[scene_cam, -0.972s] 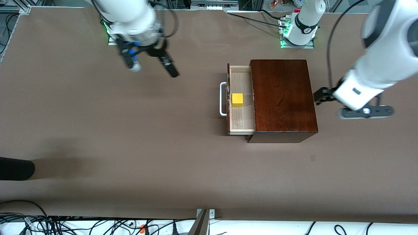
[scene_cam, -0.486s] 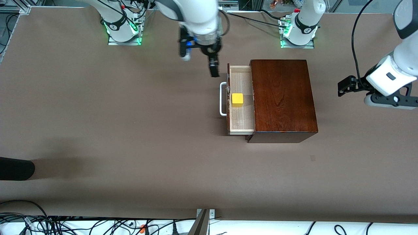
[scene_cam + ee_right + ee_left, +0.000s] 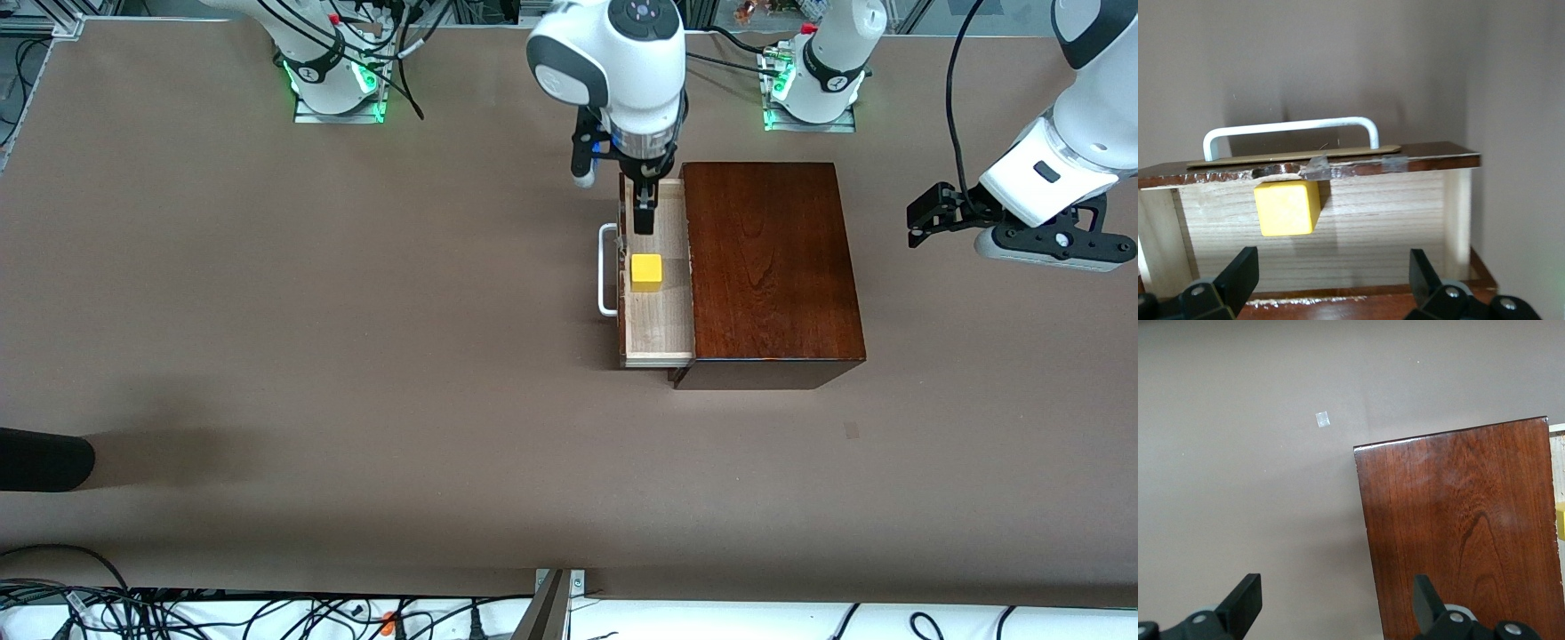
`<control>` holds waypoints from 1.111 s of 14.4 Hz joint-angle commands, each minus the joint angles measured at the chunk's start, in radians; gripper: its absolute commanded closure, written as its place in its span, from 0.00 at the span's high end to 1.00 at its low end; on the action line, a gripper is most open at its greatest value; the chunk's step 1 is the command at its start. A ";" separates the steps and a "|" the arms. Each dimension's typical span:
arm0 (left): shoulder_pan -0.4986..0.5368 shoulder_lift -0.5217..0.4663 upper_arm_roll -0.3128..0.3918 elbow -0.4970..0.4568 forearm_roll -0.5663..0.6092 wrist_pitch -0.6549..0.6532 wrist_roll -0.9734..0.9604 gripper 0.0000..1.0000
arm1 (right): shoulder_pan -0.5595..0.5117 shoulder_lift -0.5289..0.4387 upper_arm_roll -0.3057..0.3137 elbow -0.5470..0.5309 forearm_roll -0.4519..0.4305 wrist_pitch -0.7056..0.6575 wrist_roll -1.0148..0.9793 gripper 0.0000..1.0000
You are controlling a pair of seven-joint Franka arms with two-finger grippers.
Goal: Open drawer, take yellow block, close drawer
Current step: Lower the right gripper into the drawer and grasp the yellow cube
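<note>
One small yellow block in open drawer, likely light, rigid, pinch flat sides; right claw above it wide open, empty; left claw open, empty, waiting beside the box.

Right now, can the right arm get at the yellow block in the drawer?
Probably yes. The drawer is pulled out and the yellow block lies uncovered on its floor. The right hand hangs open over the drawer, just short of the block, with nothing between them.

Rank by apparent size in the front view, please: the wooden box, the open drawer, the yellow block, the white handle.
1. wooden box
2. drawer
3. white handle and yellow block: the handle is longer but thin, so I leave them unranked.
</note>
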 commanded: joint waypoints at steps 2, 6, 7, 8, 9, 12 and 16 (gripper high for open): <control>-0.002 -0.009 0.002 -0.007 0.011 0.012 0.024 1.00 | 0.019 0.061 -0.026 0.043 -0.033 0.046 0.066 1.00; 0.001 -0.009 0.002 -0.002 0.011 0.011 0.025 1.00 | 0.019 0.110 -0.047 0.043 -0.034 0.096 0.021 1.00; 0.006 -0.011 0.002 -0.002 0.009 0.004 0.028 1.00 | 0.017 0.117 -0.049 0.043 -0.033 0.107 0.010 1.00; 0.006 -0.009 0.002 0.001 0.009 -0.002 0.040 1.00 | 0.017 0.123 -0.053 0.043 -0.034 0.118 0.009 1.00; 0.007 -0.009 0.004 0.004 0.009 -0.003 0.048 1.00 | 0.018 0.124 -0.061 0.041 -0.034 0.127 0.006 1.00; 0.010 -0.009 0.004 0.004 0.009 -0.017 0.056 1.00 | 0.018 0.136 -0.072 0.043 -0.034 0.145 -0.017 1.00; 0.010 -0.009 0.004 0.006 0.009 -0.017 0.056 1.00 | 0.019 0.150 -0.075 0.041 -0.034 0.159 -0.029 1.00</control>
